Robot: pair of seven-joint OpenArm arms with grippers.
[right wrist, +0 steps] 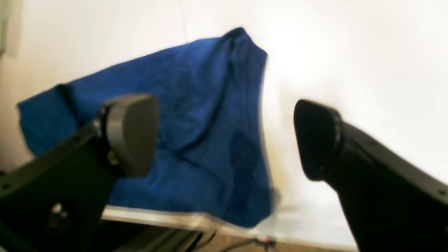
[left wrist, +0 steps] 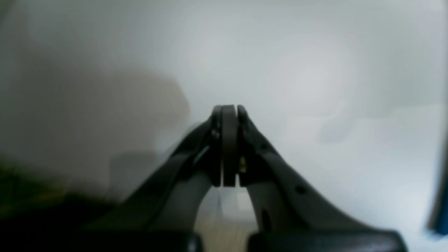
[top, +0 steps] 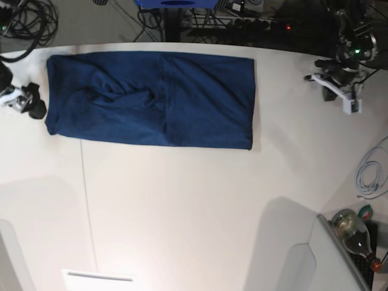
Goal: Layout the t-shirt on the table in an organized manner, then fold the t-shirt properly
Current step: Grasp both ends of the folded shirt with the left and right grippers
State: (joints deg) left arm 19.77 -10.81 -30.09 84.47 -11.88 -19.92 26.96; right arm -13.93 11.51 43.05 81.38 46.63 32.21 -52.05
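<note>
**Here: right claw open beside a partly folded t-shirt**

Right claw (right wrist: 225, 136), seen from its wrist camera: the two pads stand wide apart and hold nothing, with blue cloth showing in the gap behind them. In the base view this claw (top: 27, 100) sits at the desk's edge, just beside the shirt's short end. Left claw (left wrist: 229, 143): pads pressed together, empty, poised over bare white desk (top: 194, 212); in the base view it (top: 339, 91) is well apart from the cloth, near the opposite edge. The t-shirt (top: 151, 100) lies flat toward the far edge of the desk as a long band, its sleeves apparently turned in, with a puckered ridge toward the end beside the right claw. Judged step: the lengthwise folds look done, and a fold has just been let go. The next move probably calls for gripping one short end, likely with both claws, and carrying it across to halve the band without dragging the lower layer.
</note>
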